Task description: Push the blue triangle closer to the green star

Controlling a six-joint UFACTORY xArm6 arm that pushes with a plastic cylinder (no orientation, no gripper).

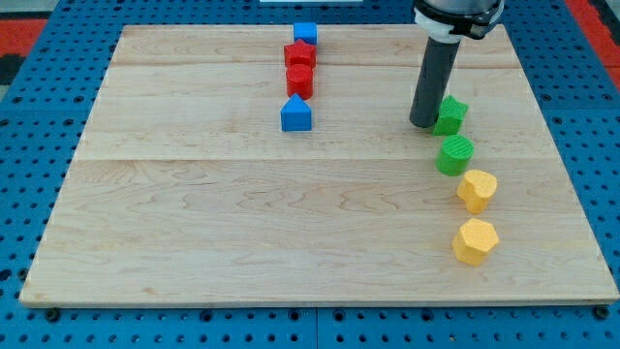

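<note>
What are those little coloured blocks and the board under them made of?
The blocks, such as the blue triangle and green star, look like moulded or printed plastic: flat matte colour, faintly ridged sides. The board looks like pale wood, with visible grain and plank seams. My tip ends a dark rod, maybe plastic or rubber, right beside the star.

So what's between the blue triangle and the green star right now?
In the camera view, only bare board lies between the blue triangle and my tip, which stands against the green star on its left.
</note>
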